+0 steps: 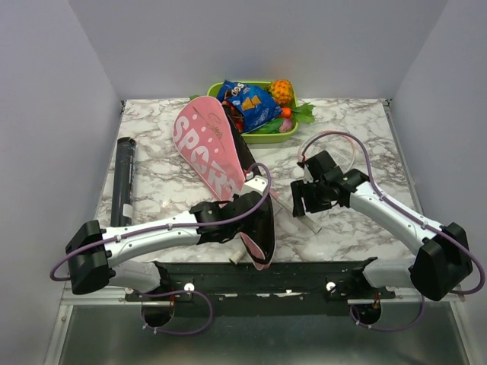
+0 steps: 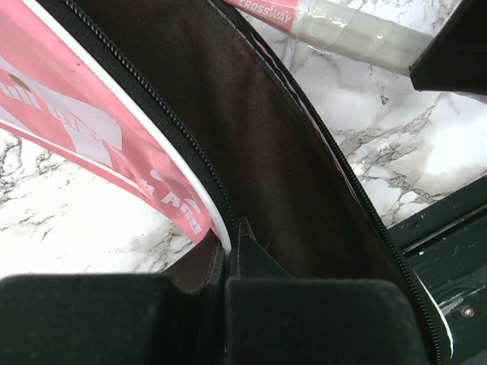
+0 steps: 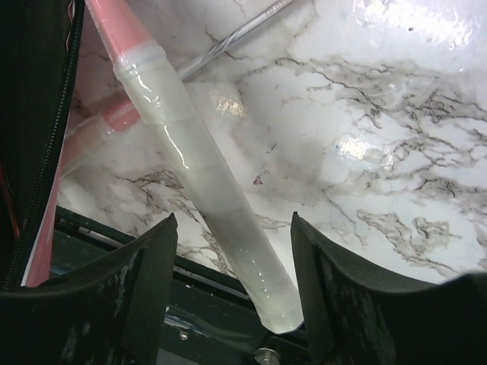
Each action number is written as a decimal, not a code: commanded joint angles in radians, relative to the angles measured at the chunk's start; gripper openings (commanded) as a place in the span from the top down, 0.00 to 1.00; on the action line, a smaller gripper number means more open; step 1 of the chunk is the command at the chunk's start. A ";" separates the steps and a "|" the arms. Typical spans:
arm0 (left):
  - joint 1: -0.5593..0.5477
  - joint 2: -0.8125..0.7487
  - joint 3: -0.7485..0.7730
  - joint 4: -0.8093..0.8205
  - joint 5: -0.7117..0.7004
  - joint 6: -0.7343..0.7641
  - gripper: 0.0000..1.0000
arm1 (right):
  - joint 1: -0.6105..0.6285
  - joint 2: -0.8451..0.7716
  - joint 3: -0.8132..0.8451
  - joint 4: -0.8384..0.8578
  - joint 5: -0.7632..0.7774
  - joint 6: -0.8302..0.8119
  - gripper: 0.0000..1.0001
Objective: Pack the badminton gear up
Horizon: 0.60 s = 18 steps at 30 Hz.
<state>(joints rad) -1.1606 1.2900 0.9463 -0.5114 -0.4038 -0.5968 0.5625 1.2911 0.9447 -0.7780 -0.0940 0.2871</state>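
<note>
The pink bag (image 1: 204, 137) lettered "SPORT" lies diagonally at the middle, unzipped, its dark lining (image 2: 251, 152) showing. My left gripper (image 1: 247, 199) is shut on the edge of the bag's upper flap (image 2: 227, 247) and holds it raised. A racket's white handle (image 3: 221, 205) lies on the table right of the bag, its end (image 1: 310, 226) toward the near edge. My right gripper (image 1: 304, 199) is open with a finger on each side of the handle (image 3: 232, 220), not closed on it. The black tube (image 1: 123, 179) lies at the far left. No shuttlecocks are in view.
A green tray (image 1: 262, 138) with toy fruit and a blue snack packet (image 1: 249, 103) stands at the back, just behind the bag. A second pink-and-white handle (image 3: 99, 125) lies beside the bag's opening. The dark base rail (image 1: 304, 277) runs along the near edge.
</note>
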 commanded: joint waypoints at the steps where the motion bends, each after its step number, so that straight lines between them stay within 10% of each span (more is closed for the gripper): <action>1: -0.011 -0.066 -0.027 0.056 -0.035 -0.006 1.00 | -0.004 0.022 0.020 0.029 -0.024 -0.023 0.33; 18: -0.010 -0.164 -0.139 0.209 0.020 0.031 1.00 | -0.004 0.066 -0.034 0.066 -0.240 -0.028 0.45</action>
<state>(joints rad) -1.1618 1.1683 0.8162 -0.4034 -0.4046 -0.5922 0.5625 1.3415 0.9241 -0.7372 -0.2394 0.2741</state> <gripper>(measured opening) 0.032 0.577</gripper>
